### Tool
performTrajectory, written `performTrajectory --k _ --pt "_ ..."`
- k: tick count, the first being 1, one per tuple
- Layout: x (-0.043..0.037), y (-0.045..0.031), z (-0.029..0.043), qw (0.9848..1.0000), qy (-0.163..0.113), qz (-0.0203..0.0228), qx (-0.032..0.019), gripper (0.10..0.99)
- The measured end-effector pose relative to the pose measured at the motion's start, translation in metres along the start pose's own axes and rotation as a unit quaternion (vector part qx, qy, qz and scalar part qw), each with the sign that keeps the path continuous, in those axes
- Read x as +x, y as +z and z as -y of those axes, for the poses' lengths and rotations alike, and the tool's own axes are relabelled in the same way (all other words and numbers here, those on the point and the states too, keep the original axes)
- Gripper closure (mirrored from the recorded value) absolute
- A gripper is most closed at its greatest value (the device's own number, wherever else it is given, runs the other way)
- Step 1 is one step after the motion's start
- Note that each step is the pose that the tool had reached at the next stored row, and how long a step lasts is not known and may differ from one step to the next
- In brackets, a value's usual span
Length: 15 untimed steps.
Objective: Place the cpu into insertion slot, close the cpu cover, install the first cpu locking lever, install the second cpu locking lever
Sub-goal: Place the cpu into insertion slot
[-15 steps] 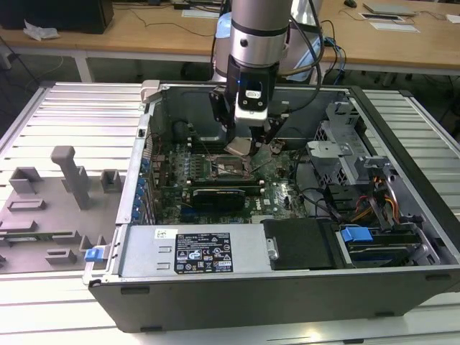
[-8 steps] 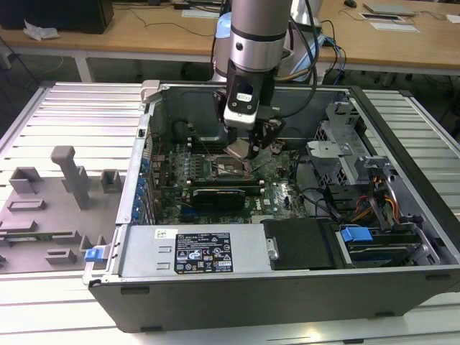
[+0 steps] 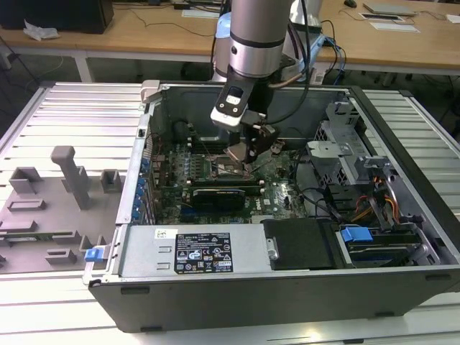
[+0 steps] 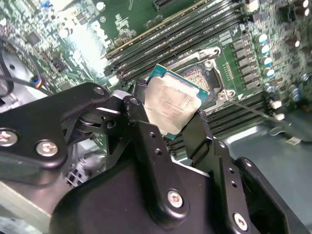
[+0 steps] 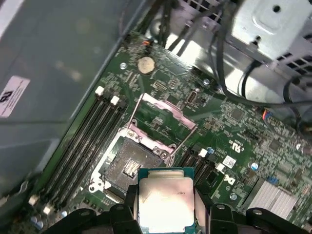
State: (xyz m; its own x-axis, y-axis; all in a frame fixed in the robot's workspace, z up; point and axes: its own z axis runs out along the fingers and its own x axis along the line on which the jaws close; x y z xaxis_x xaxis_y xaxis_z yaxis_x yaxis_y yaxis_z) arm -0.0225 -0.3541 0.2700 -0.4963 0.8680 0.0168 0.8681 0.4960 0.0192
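Silvery-topped cpu (image 4: 173,100), one, in the grip of two black jaws near one open insertion slot (image 5: 130,165).

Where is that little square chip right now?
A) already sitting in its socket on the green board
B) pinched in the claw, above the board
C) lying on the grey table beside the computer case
B: the claw grips the cpu by its edges, and the insertion slot on the board lies bare.
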Motion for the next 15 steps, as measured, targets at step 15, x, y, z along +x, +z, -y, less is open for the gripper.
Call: performTrajectory --k 15 --pt "-0.0002 0.0118 0.0002 0.9845 0.175 0.0034 -0.003 0.545"
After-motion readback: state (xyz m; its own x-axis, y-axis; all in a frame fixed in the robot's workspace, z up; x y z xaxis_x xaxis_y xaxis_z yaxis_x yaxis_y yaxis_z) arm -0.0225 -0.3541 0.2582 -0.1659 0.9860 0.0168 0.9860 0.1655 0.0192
